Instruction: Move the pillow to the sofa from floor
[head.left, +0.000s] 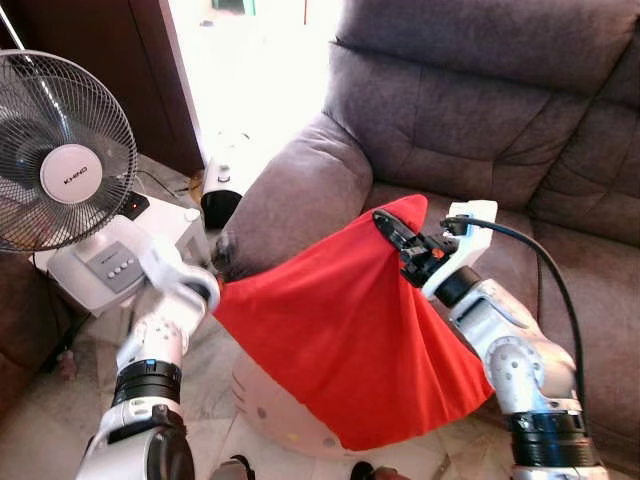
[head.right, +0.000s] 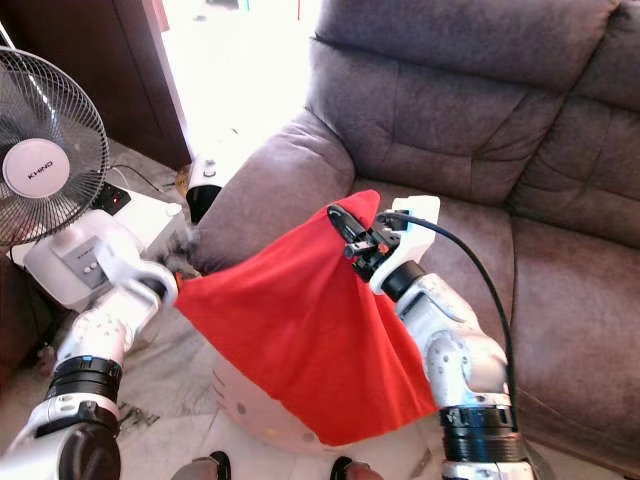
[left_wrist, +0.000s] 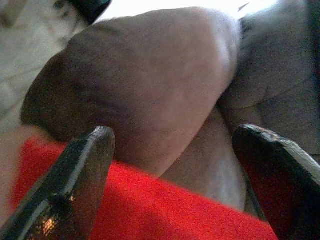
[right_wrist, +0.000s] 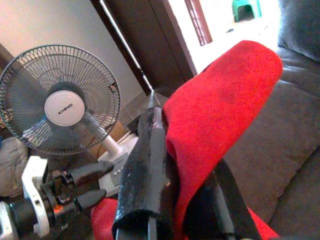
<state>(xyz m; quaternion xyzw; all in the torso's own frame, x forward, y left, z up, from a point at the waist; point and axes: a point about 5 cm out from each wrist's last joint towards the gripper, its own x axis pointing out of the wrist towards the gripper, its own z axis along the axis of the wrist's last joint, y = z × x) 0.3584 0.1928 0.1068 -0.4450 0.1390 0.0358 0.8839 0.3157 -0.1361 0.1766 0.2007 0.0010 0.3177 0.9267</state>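
Left eye view: red fabric pillow (head.left: 345, 330) stretched over plush sofa (head.left: 480, 110).

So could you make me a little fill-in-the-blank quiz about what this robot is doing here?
1. The pillow between the two hands is coloured ____.
2. The right hand grips the pillow's upper corner, above the seat of the ____.
3. The left hand is open beside the pillow near the sofa's ____.
4. The fan stands on the robot's ____ side.

Missing words: red; sofa; armrest; left
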